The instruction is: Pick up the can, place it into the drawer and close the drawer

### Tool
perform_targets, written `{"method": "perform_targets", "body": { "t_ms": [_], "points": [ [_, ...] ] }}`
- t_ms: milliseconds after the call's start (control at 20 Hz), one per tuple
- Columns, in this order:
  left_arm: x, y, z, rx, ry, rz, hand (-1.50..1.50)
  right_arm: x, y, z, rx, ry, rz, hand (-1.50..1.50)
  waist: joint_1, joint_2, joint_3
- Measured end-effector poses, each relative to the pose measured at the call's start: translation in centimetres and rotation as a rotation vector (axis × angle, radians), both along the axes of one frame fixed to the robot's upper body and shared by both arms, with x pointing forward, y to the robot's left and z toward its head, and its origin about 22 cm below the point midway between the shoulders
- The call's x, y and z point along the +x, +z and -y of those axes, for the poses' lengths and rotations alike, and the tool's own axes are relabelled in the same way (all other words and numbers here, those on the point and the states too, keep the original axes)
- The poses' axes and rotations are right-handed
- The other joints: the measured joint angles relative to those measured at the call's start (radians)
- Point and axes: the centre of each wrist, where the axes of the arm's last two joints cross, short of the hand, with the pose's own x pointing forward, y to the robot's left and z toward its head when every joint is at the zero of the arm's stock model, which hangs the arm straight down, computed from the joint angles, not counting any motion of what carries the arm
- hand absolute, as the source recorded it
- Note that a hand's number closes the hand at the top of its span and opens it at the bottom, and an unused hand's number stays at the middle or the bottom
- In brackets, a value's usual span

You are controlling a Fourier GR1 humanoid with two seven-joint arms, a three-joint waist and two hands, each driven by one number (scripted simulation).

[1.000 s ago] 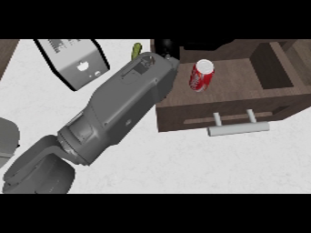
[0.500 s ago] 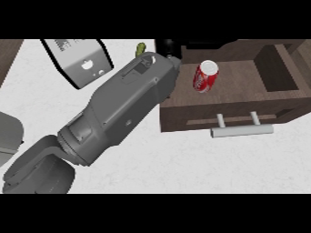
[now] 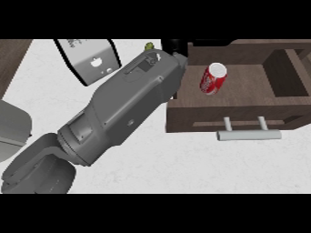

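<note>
Head view, left to right: a pale grey rounded object (image 3: 0,129) sits at the left edge, its identity unclear. Beside it a grey forearm (image 3: 118,111) runs diagonally from the lower left up toward the top centre, smooth and boxy with hard matte panels. Which arm it is I cannot tell. Its hand is almost wholly hidden behind the wrist; only a dark sliver shows near the drawer's upper left corner, so whether the fingers are spread or curled cannot be told. In the upper left, a white slab with a dark border (image 3: 87,61) lies tilted on the white surface (image 3: 185,168).

Right of the arm, the drawer (image 3: 252,98) stands pulled out, a dark brown wood-look box with a flat floor and a partition at its right. The can (image 3: 213,78) is already inside, in the left part of the drawer, a glossy red cylinder with a white top, apparently upright and free of the hand. A pale metal bar handle (image 3: 248,134) juts from the drawer front.

What remains, by my judgement, is closing. The risks: the wrist catching the drawer's left wall as it withdraws, or a sharp push toppling the tall, smooth can so it rolls and jams the drawer.
</note>
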Motion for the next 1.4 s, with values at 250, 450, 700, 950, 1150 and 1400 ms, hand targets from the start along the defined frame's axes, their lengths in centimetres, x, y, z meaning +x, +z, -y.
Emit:
{"method": "perform_targets", "body": {
  "t_ms": [250, 450, 700, 950, 1150, 1400],
  "points": [
    [0.1, -0.1, -0.2, -0.008, -0.001, -0.015, -1.5, 3.6, -0.3, -2.3, -0.122, -0.023, 0.016, -1.5, 0.017, -0.003, 0.0],
    [0.1, 0.4, -0.2, -0.008, 0.003, -0.03, -1.5, 6.8, -0.7, -4.5, -0.198, -0.041, 0.029, -1.5, 0.028, -0.008, -0.001],
    [0.3, 0.7, -0.9, 0.004, 0.011, -0.034, -1.5, 10.4, -2.5, -7.1, -0.329, -0.044, 0.022, -1.5, 0.041, -0.012, -0.001],
    [0.4, 0.9, -2.2, 0.01, 0.024, -0.038, -1.5, 14.2, -4.1, -9.1, -0.461, -0.041, 0.009, -1.5, 0.055, -0.015, -0.001],
    [0.9, 1.1, -4.2, 0.023, 0.045, -0.033, -1.5, 16.8, -5.8, -10.3, -0.584, -0.058, -0.008, -1.5, 0.06, -0.014, -0.001],
    [0.7, 1.8, -5.7, 0.022, 0.054, -0.036, -1.5, 20.1, -8.1, -11.4, -0.658, -0.105, -0.036, -1.5, 0.064, -0.015, -0.001]
  ]
}}
